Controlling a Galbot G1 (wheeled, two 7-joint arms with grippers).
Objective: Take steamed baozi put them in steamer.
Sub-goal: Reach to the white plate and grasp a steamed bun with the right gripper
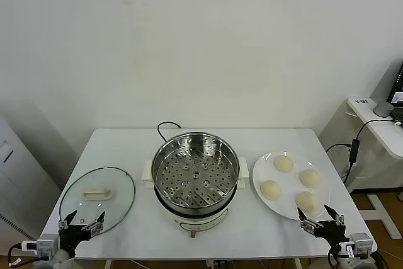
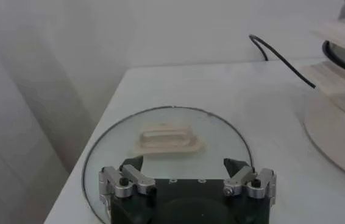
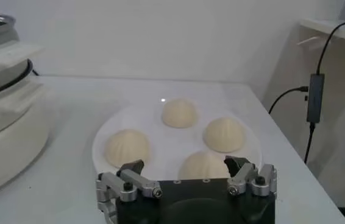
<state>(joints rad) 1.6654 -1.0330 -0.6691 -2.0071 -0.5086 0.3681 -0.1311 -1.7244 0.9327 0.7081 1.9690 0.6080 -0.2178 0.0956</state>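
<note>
Several steamed baozi, pleated cream-white buns (image 1: 283, 164) (image 3: 179, 113), lie on a flat white plate (image 1: 262, 172) (image 3: 154, 125) at the table's right. The steamer (image 1: 195, 174) stands at the middle of the table, a shiny steel pot with a perforated tray, nothing inside it; its side (image 3: 2, 115) also shows in the right wrist view. My right gripper (image 1: 321, 220) (image 3: 184, 165) hangs open at the table's front right corner, just short of the nearest bun (image 3: 203, 165). My left gripper (image 1: 80, 222) (image 2: 184, 165) is open at the front left, over the near edge of the glass lid.
A round glass lid (image 1: 97, 198) (image 2: 166, 146) with a cream handle lies flat at the left. The steamer's black cord (image 1: 165, 129) (image 2: 280, 58) runs off its back. A side desk (image 1: 378, 124) with cables stands beyond the table's right edge.
</note>
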